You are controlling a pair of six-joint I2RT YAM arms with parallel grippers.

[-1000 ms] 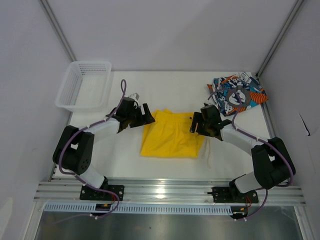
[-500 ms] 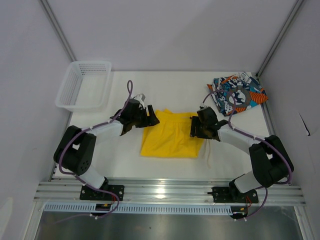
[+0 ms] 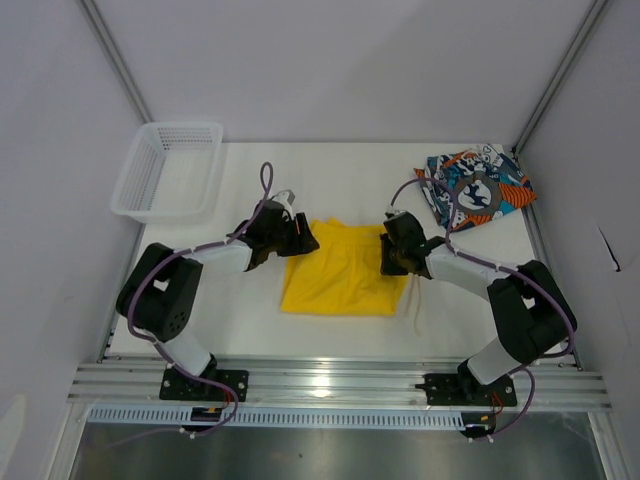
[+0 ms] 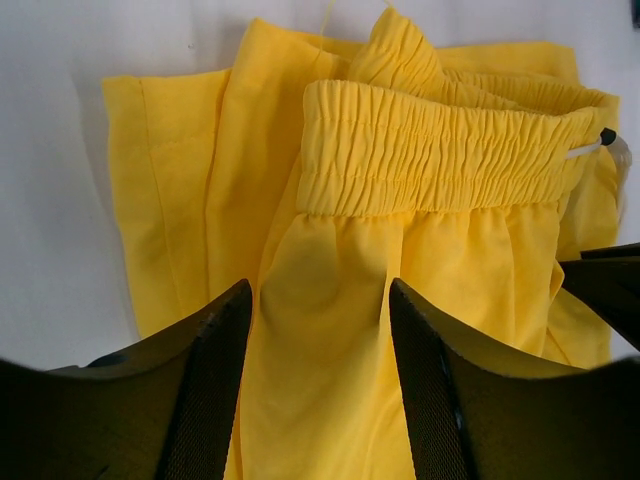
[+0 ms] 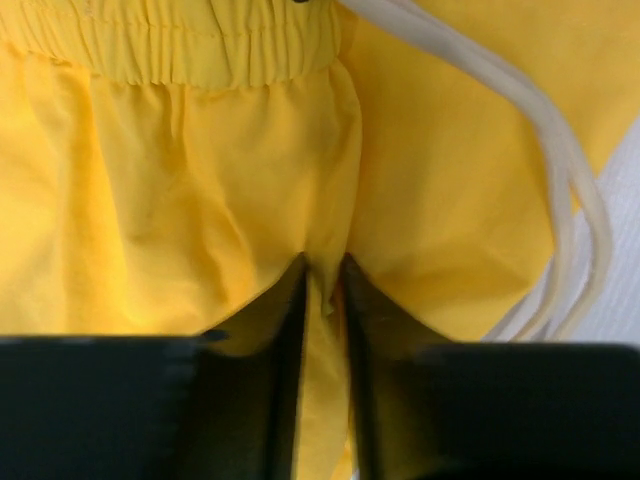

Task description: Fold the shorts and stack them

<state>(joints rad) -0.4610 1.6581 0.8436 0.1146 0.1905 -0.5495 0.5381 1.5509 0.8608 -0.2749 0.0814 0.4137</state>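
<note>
The yellow shorts (image 3: 340, 272) lie flat in the middle of the table, waistband (image 4: 440, 150) at the far side. My left gripper (image 3: 303, 237) sits at their far left corner; in the left wrist view its jaws (image 4: 320, 300) stand apart with a raised ridge of yellow cloth between them, open. My right gripper (image 3: 392, 252) is at the far right corner, and in its wrist view the jaws (image 5: 323, 265) are nearly together, pinching a fold of yellow cloth below the waistband. The printed shorts (image 3: 478, 187) lie bunched at the far right corner of the table.
A white mesh basket (image 3: 165, 170) stands at the far left. The white drawstring (image 3: 415, 300) trails off the yellow shorts' right edge toward the near side. Side walls close in the table on both sides.
Both grippers moved in onto the far corners of the yellow shorts. The right jaws closed on the cloth; the left jaws narrowed around a ridge of it.
</note>
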